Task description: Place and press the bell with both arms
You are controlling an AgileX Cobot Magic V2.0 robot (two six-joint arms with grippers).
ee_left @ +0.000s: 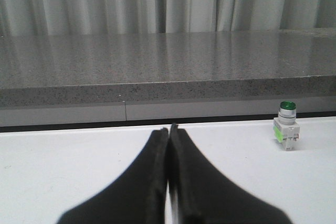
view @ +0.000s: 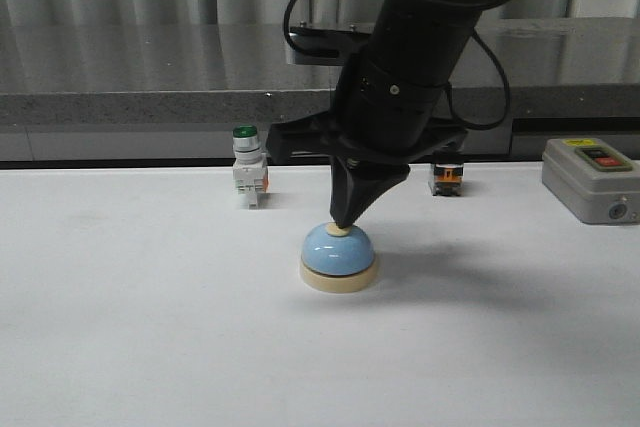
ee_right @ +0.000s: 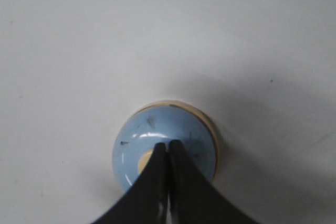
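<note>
On the white table (view: pixel 120 347), centre, the small light-blue dome bell with cream base (view: pixel 339 259) sits under the right black gripper (view: pixel 343 224), fingers closed, empty, tip on its button; off-centre pressure could skid it toward 6 o'clock.

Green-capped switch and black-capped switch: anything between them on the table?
In the front view, the right arm crosses between the green-capped switch and black-capped switch; the bell sits forward of that line.

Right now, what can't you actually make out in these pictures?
- Bell button: mostly covered by the shut right gripper in the right wrist view; how far it is pressed is unclear.
- Left gripper: absent from the front view.
- Black-capped switch: partly hidden behind the arm in the front view.
- Grey box labels: too small.
</note>
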